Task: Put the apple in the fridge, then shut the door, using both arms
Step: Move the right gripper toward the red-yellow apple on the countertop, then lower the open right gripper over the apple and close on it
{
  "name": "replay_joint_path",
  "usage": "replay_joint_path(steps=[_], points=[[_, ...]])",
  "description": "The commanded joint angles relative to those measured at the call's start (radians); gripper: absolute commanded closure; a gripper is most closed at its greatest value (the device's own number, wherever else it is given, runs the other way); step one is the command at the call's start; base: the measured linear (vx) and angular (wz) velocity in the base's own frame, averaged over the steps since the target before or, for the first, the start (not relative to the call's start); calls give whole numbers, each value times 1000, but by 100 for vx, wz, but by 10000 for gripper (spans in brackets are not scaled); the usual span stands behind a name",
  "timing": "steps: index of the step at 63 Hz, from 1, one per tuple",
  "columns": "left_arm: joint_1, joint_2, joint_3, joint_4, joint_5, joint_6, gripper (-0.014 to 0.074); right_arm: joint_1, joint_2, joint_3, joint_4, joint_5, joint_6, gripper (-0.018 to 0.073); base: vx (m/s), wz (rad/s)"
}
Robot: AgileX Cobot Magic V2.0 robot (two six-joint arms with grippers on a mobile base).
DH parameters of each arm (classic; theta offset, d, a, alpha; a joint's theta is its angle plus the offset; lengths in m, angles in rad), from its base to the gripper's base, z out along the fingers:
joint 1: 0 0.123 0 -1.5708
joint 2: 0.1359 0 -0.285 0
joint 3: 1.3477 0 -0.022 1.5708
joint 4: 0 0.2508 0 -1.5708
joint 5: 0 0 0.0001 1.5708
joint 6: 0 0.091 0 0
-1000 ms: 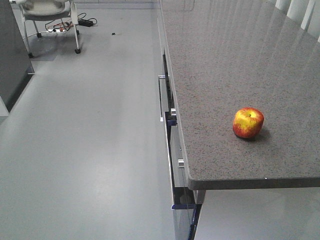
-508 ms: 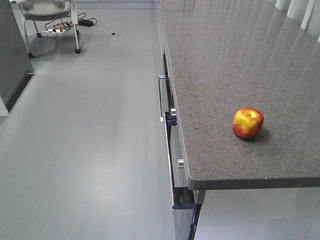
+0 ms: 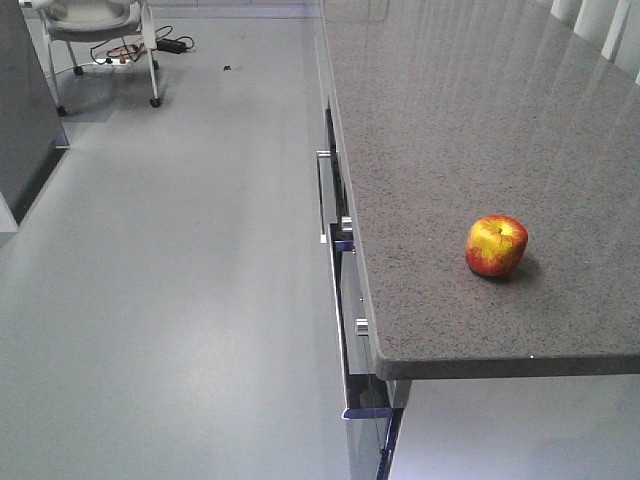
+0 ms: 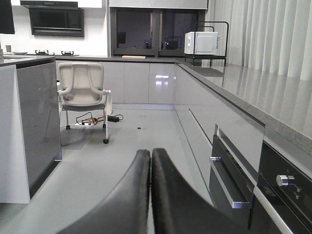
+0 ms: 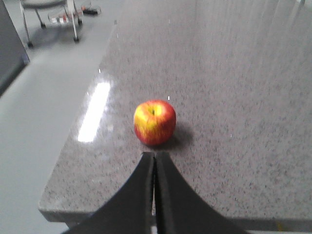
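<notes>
**Operator:** Where is the apple, and what condition is it in?

**Guide:** You will find the apple (image 3: 496, 245) on the grey speckled counter (image 3: 450, 120), near the end of the worktop and set back from its edges. It stands upright with the stem dimple facing up. It is small and round. The skin is red, with a yellow patch across the top and the side facing the front camera. It casts a soft shadow on the counter to its right. Nothing touches it.

**Operator:** What is the state of the two grippers?

**Guide:** Check the right wrist view first. The right gripper (image 5: 154, 155) has its two black fingers pressed together along their length and grips nothing. It points straight at the apple. The tips are still well short of the fruit.

Now check the left wrist view. The left gripper (image 4: 149, 153) is also closed finger to finger, with nothing between them. It is over the grey floor (image 4: 122, 146) and points down the kitchen aisle towards a white office chair (image 4: 82, 87). The counter's drawer fronts (image 4: 229, 161) run along its right side.
</notes>
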Motion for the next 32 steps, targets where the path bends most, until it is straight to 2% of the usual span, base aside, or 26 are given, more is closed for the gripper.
replay_joint_path(steps=[1,11,15,23,32], points=[[0,-15,21,-4,-75,-3,603,-5,69,-49,4,-53,-16,547,0,0],[0,-15,21,-4,-75,-3,603,-5,163,-82,1,-33,-43,438,0,0],[0,-15,21,-4,-75,-3,603,-5,200,-98,1,-13,-75,340,0,0],[0,-15,21,-4,-75,-3,603,-5,265,-125,4,11,-118,85,0,0],[0,-15,21,-4,-75,-3,603,-5,345,-165,4,21,-137,-113,0,0]])
